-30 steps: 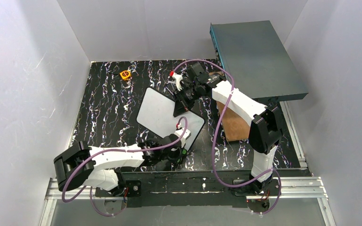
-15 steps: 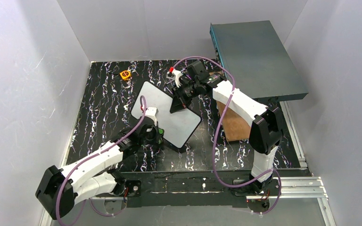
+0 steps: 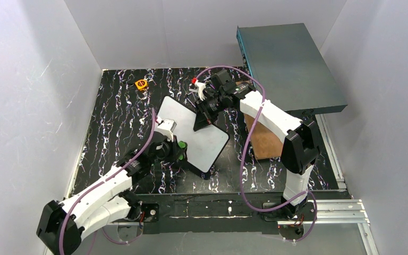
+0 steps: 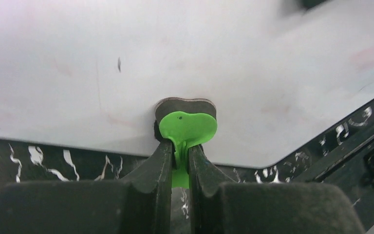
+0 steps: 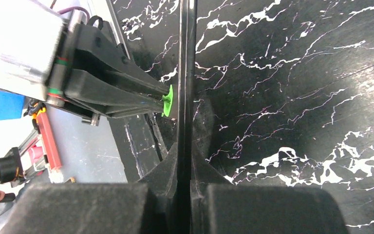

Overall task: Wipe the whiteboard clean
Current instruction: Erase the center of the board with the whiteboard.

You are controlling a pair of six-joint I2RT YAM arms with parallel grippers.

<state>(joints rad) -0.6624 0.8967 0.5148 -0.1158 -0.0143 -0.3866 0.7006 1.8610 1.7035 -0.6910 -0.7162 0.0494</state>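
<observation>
The whiteboard [image 3: 202, 139] stands tilted in the middle of the black marbled table. Its face [image 4: 126, 58] is nearly blank, with one small dark mark and faint pink smudges. My left gripper [image 4: 180, 146] is shut on a small green eraser [image 4: 187, 126], whose dark pad presses against the board just above its lower edge. In the top view the left gripper [image 3: 181, 146] is at the board's near-left side. My right gripper [image 5: 185, 161] is shut on the whiteboard's thin black edge [image 5: 187, 58], holding it at the middle of its far long side.
A large grey-teal metal box [image 3: 289, 64] fills the back right, with a brown wooden board [image 3: 265, 142] leaning below it beside the right arm. A small yellow tape measure [image 3: 141, 84] lies at the back left. White walls enclose the table.
My left arm swung from below the board's near corner out to the left and brought the eraser onto the board's near-left face. The board turned slightly; the right gripper kept its hold.
</observation>
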